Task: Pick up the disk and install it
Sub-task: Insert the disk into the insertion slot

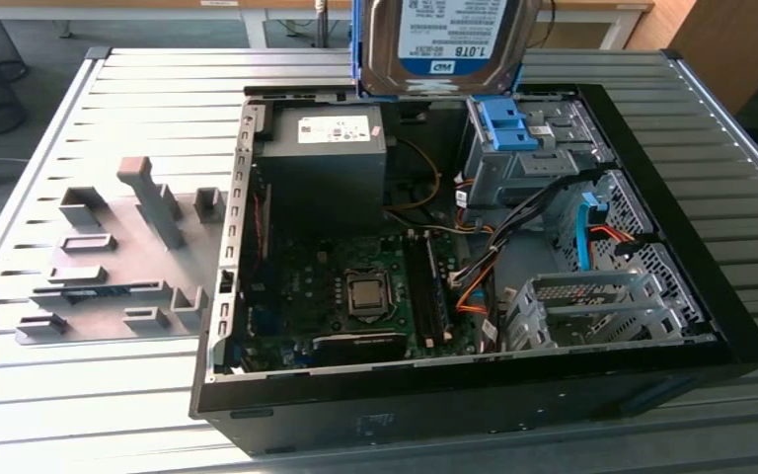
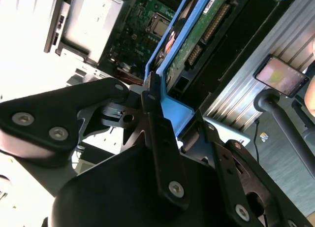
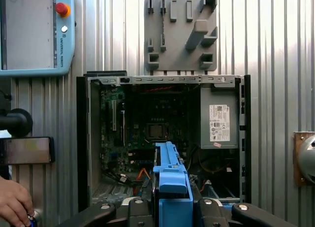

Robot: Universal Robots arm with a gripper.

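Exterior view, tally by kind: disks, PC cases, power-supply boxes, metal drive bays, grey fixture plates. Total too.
disk: 1
open PC case: 1
power-supply box: 1
metal drive bays: 2
grey fixture plate: 1
Total: 6
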